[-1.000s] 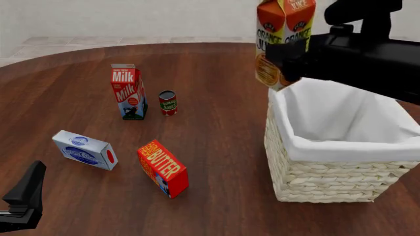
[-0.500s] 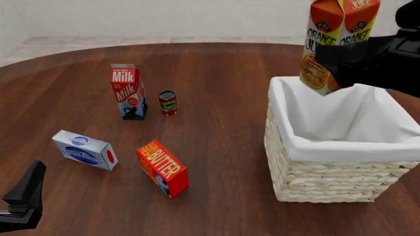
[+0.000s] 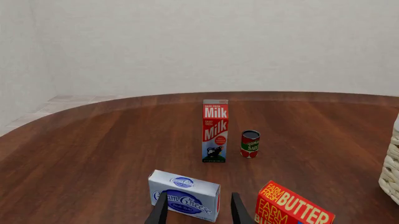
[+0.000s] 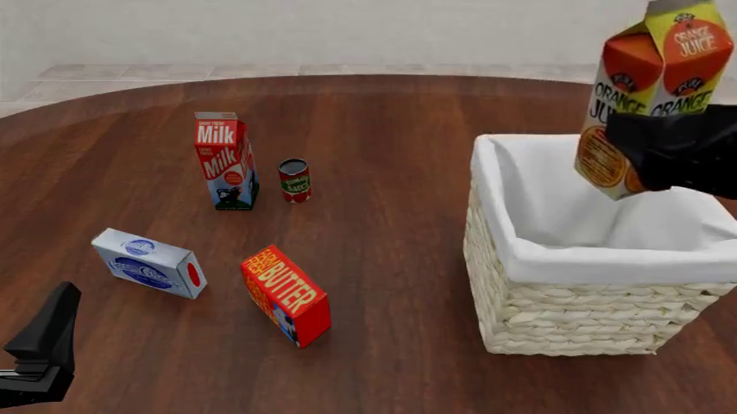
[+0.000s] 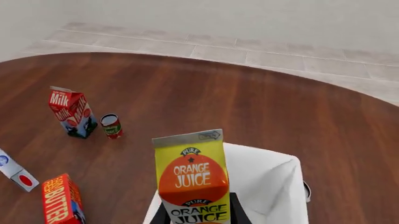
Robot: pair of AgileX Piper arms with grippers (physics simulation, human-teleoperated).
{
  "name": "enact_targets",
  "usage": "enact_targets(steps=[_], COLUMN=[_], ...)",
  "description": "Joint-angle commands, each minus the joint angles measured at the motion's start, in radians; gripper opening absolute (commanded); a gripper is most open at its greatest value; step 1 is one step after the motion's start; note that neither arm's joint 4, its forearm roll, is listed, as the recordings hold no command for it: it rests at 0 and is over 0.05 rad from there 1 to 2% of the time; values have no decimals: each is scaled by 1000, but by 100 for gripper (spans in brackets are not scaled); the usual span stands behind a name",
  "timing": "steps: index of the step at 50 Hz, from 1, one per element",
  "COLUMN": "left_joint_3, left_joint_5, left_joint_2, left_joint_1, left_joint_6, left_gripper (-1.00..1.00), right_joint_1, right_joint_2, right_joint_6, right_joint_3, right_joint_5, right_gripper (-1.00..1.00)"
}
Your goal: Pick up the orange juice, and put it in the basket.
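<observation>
The orange juice [image 4: 645, 95] is a yellow-and-orange gable-top carton held in the air, tilted, above the open wicker basket [image 4: 576, 315] at the right of the table. My right gripper [image 4: 645, 155] is shut on the carton's lower part. In the right wrist view the carton [image 5: 192, 179] fills the middle, with the basket's white liner [image 5: 271, 179] below it and one finger [image 5: 236, 212] on each side of it. My left gripper [image 4: 40, 345] is open and empty at the front left; its fingers [image 3: 159, 212] point at the cream cheese box.
On the brown round table stand a red-and-white milk carton [image 4: 224, 159] and a small can [image 4: 295, 180]. A blue-and-white cream cheese box [image 4: 150, 263] and a red butter box [image 4: 286, 295] lie nearer the front left. The basket is the tallest thing at the right.
My right gripper has carried the orange juice to the right, from the basket's far-left corner to above its inside, and a little lower. The left arm has not moved.
</observation>
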Motion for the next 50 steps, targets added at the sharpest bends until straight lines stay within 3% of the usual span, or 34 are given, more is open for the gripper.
enact_targets(steps=[1, 20, 38, 50], left_joint_3=[0, 0, 0, 0], left_joint_5=[0, 0, 0, 0], left_joint_2=[0, 0, 0, 0], left_joint_1=[0, 0, 0, 0], left_joint_6=[0, 0, 0, 0], left_gripper=[100, 100, 100, 100], right_joint_1=[-43, -74, -85, -83], right_joint_2=[-34, 7, 76, 135], right_joint_6=[35, 66, 141, 161], right_joint_3=[57, 104, 172, 186], right_joint_5=[-24, -90, -207, -263], right_gripper=[-100, -100, -100, -100])
